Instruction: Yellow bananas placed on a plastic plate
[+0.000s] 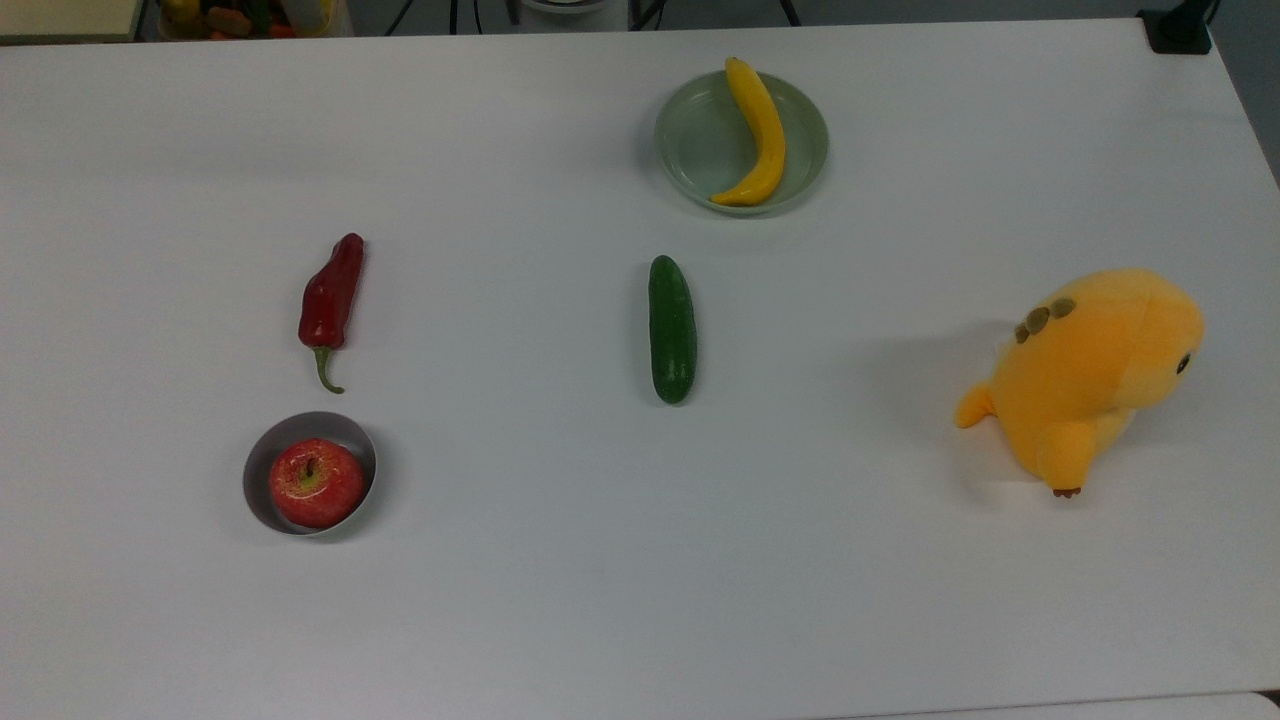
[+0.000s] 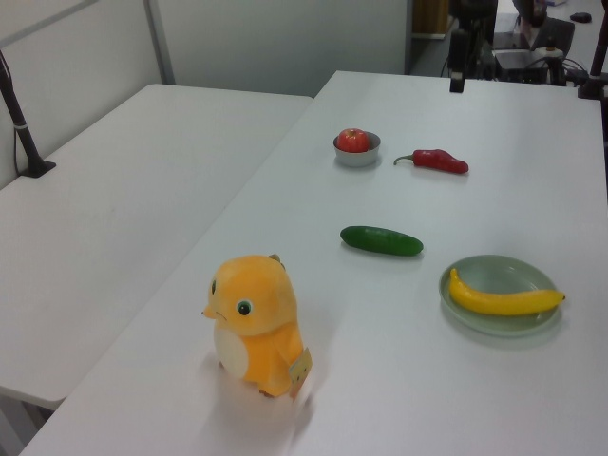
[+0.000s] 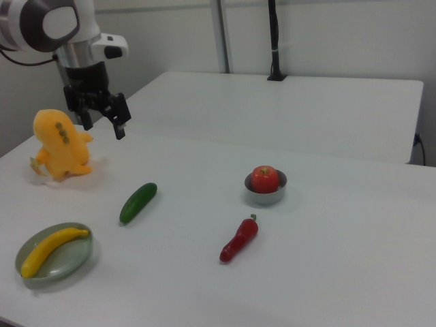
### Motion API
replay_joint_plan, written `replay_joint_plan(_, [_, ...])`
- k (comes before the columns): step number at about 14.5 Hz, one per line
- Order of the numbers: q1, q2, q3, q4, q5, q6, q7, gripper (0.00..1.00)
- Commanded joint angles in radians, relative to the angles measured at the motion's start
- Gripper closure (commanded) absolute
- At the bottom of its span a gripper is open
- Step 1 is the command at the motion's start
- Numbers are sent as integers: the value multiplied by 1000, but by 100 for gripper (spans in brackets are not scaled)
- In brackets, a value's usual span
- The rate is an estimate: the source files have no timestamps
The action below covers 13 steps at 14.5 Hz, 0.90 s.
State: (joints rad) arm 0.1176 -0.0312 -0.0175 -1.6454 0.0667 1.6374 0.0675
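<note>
The yellow banana lies on the pale green plate at the top view's far middle, its upper tip resting over the rim. The left view has the banana across the plate. In the right view the banana rests on the plate at the near left. My gripper hangs open and empty high above the table, well clear of the plate, out of the top view.
A green cucumber lies mid-table. A red pepper and a grey bowl holding an apple sit at the top view's left. An orange plush toy stands at the top view's right.
</note>
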Motion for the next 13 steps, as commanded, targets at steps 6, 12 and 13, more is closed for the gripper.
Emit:
replay_joint_plan(6, [-64,57,4,87,24,-19,-179,0])
replay_joint_plan(12, [-84,47,-9,79,74,35,-187,0])
replay_joint_plan(13, [-78,45,-9,79,73,30,-183,0])
